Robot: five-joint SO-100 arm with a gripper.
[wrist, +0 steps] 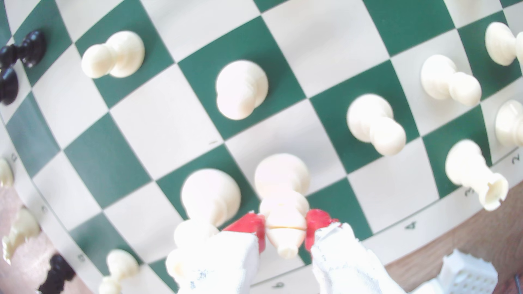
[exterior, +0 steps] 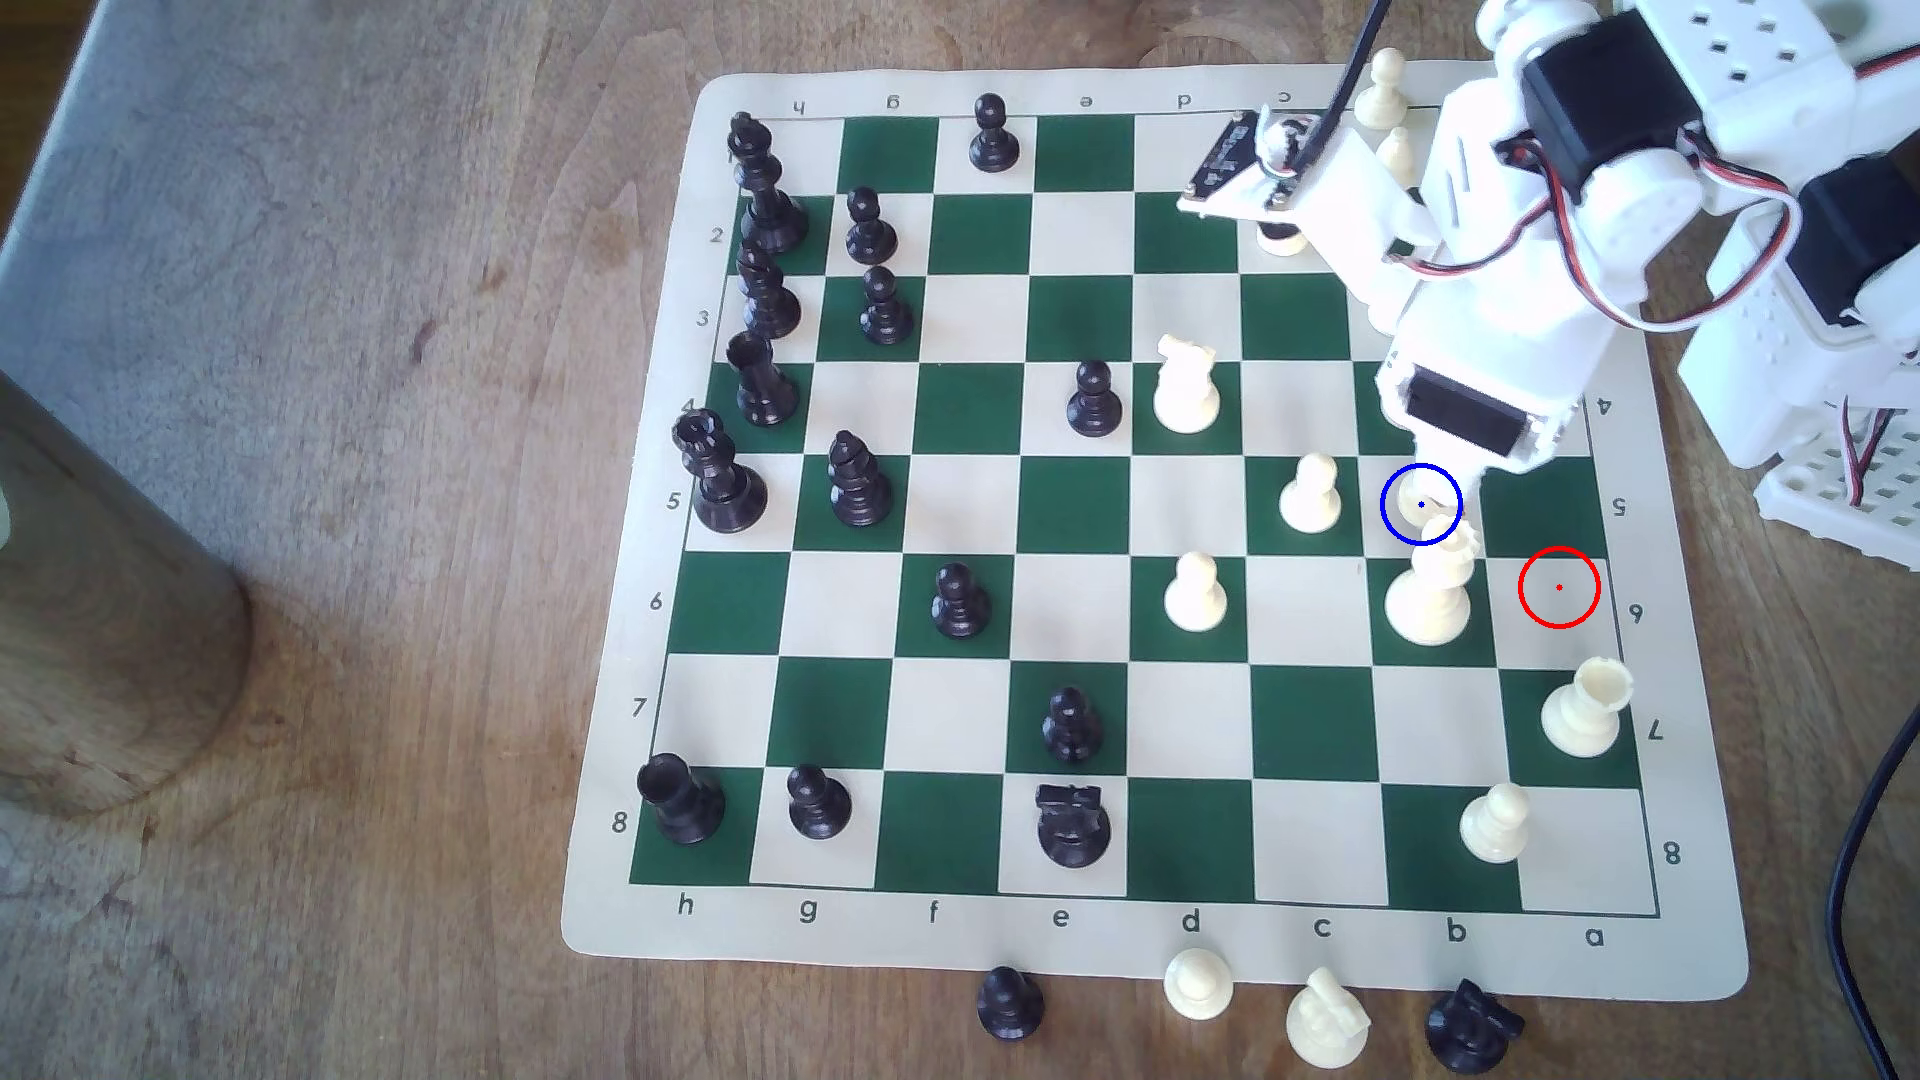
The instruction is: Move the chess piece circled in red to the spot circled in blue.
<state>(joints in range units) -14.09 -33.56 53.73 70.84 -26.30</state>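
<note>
Your arm reaches down over the blue spot [exterior: 1405, 490], fingers [wrist: 256, 227] clamped on the bishop's [wrist: 283, 198] head, beside the queen [exterior: 1432, 587].

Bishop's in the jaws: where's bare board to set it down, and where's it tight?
Gripper holds the bishop over the blue-ringed square. Tight there: queen and a pawn flank it. The red-ringed square is bare, as are cream squares between queen and rook.
</note>
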